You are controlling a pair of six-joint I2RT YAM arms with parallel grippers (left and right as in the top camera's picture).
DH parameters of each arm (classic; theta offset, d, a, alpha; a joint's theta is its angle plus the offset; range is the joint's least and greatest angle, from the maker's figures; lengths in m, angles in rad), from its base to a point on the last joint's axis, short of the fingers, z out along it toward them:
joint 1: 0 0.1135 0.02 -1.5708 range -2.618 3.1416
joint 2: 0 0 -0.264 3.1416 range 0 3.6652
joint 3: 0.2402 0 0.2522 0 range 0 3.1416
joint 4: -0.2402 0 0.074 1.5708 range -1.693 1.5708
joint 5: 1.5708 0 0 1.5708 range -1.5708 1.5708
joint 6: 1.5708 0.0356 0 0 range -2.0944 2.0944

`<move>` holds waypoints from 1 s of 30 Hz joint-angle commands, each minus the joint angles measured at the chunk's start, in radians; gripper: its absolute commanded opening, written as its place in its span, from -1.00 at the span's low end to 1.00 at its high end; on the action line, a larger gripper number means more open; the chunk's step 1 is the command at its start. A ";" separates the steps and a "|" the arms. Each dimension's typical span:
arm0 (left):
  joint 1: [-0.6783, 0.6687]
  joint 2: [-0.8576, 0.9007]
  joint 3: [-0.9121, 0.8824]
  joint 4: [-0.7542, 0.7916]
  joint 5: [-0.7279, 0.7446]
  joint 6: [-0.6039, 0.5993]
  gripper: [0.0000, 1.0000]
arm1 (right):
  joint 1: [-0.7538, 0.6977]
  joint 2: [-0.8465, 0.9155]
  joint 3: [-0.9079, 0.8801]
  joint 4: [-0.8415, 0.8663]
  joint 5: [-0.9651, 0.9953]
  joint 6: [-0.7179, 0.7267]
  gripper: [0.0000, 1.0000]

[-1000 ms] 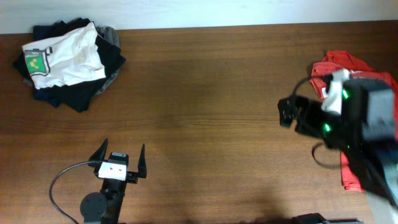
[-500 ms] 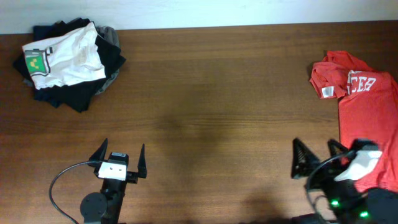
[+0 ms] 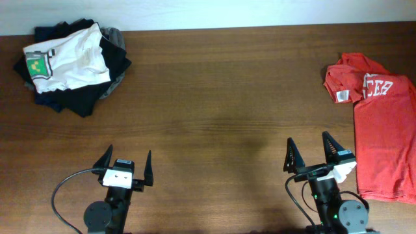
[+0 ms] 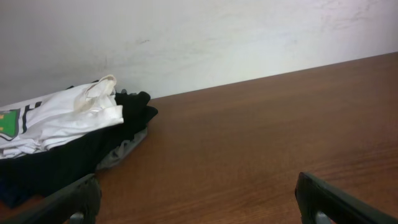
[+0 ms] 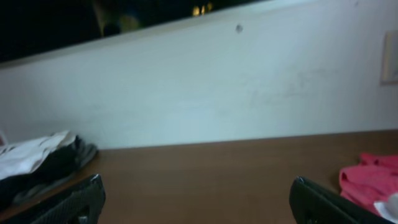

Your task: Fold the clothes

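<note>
The left arm sits parked at the near edge of the tabletop [image 3: 214, 97]; the right arm is still moving there. The left gripper [image 3: 129, 151] is at about 7 o'clock and the right gripper [image 3: 307, 136] at about 5 o'clock. Each has its fingers spread wide and holds nothing.

The white T-shirt [image 3: 68, 58] lies bunched in the far corner at roughly 10 o'clock, on top of a pile of dark garments [image 3: 91, 97]. Its green badge is turned toward 9 o'clock. A red T-shirt [image 3: 383, 130] lies flat at 3 o'clock, well apart from it.

The white cotton looks light, limp and not at all fragile. It should sag and drape the moment it is lifted rather than keep any shape. The likeliest hold is the curled, loose edge on its 3 o'clock side, or a shoulder seam, pinched shallowly. A deeper bite could drag the dark layers beneath along with it.

Room is tight around the pile, with the wall [image 4: 217, 37] just behind it at 12 o'clock and the tabletop's side edge close at 9 o'clock. The broad bare centre offers ample space to spread the shirt out and fold it.
</note>
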State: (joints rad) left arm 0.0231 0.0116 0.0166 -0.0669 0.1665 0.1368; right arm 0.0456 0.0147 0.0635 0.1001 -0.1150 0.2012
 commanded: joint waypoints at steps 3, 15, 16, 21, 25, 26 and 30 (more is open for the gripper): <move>0.003 -0.006 -0.008 0.000 -0.007 -0.009 0.99 | -0.009 -0.011 -0.058 0.008 0.166 0.001 0.97; 0.003 -0.006 -0.008 0.000 -0.007 -0.009 0.99 | -0.055 -0.011 -0.058 -0.179 0.169 -0.010 0.97; 0.003 -0.006 -0.008 0.000 -0.006 -0.009 0.99 | -0.055 -0.011 -0.058 -0.179 0.169 -0.010 0.97; 0.003 -0.006 -0.008 0.000 -0.007 -0.009 0.99 | -0.053 -0.011 -0.058 -0.179 0.169 -0.010 0.97; 0.003 -0.006 -0.008 0.000 -0.006 -0.009 0.99 | -0.052 -0.011 -0.058 -0.179 0.169 -0.010 0.97; 0.003 -0.006 -0.008 0.000 -0.006 -0.009 0.99 | -0.052 -0.011 -0.058 -0.179 0.169 -0.010 0.97; 0.003 -0.006 -0.008 0.000 -0.007 -0.009 0.99 | -0.052 -0.011 -0.058 -0.179 0.169 -0.010 0.97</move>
State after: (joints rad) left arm 0.0231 0.0116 0.0166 -0.0673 0.1665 0.1368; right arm -0.0025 0.0120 0.0101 -0.0689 0.0483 0.2012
